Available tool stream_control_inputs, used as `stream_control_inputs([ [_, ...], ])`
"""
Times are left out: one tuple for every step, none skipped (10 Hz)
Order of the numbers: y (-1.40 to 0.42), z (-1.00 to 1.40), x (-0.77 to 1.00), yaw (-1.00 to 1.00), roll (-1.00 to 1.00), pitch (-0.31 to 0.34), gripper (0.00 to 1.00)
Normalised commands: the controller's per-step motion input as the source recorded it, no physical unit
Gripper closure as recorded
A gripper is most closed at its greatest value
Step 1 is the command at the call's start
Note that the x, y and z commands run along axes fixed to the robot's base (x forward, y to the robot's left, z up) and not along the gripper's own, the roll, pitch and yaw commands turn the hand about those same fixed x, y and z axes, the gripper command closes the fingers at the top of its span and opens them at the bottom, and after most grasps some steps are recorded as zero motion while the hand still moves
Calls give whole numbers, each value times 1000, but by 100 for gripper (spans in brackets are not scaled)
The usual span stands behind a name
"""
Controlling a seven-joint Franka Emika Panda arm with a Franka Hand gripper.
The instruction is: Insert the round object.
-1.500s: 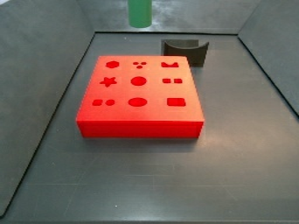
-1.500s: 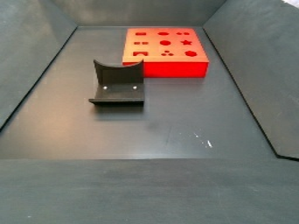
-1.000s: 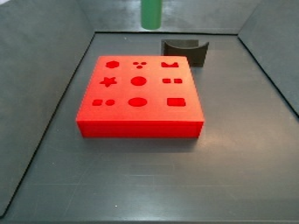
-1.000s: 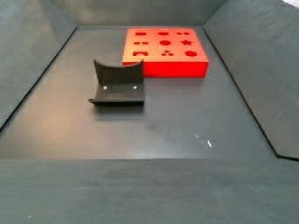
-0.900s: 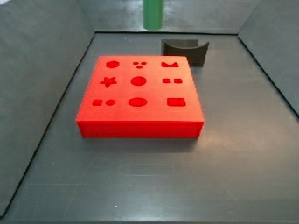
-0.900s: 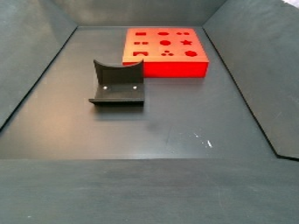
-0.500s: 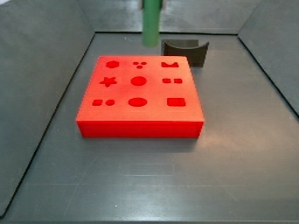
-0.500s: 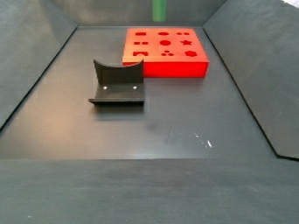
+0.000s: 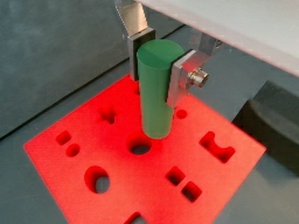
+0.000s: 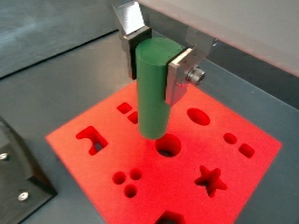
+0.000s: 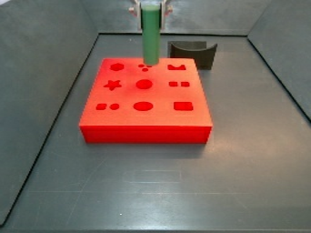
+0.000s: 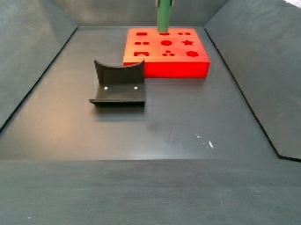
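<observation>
- Right now the gripper (image 9: 156, 54) pinches the peg (image 9: 158, 92) by its upper part, a silver finger (image 9: 179, 77) flat against each side (both wrist views show the same clamp), with nothing else between the plates.
- In a side view the gripper (image 11: 151, 7) is mostly cut off at the frame edge; only the peg (image 11: 151, 36) hangs clearly into the picture.
- The peg is upright, its long axis vertical and its free lower end pointing down at the red block (image 9: 82, 149); I see no obvious tilt in either side view.
- It hangs above the block, not yet in it; its tip sits just beside a round hole (image 9: 140, 149) in the wrist view, though how closely they line up is hard to judge from this angle.
- Likely trouble: if the tip is off-centre when it descends, it would land on the rim of the hole and jam, or twist in the grip.
- Several other round cut-outs lie nearby, including a larger oval-looking one (image 9: 98, 182), so a small sideways error could drop the peg into the wrong opening.
- A downward push against the solid face could also shove the block along the floor.
- The fixture (image 12: 118, 84) stands close beside the block but should not interfere.
</observation>
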Motion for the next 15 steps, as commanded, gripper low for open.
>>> stream_control_inputs([
  [-240,-251,0,0,164,-3,100],
  [-229,-260,0,0,161,-3,100],
  [-154,-369,0,0,170,-19,100],
  [-29,-454,71,71,130,-13,100],
  [0,-429,23,71,136,-11,100],
  [0,-326,-40,0,81,0,100],
  [-20,-234,-157,-20,29,0,100],
  [-74,-129,-240,-14,16,-29,100],
  [-120,-103,-249,0,23,-40,100],
  [-126,-106,-160,0,0,-70,100],
  [-40,-163,-71,0,0,-61,100],
  [0,-323,43,86,26,-60,100],
  [37,-363,129,131,64,-83,100],
  [26,-329,171,134,67,-69,100],
  [37,-317,306,177,73,-61,100],
])
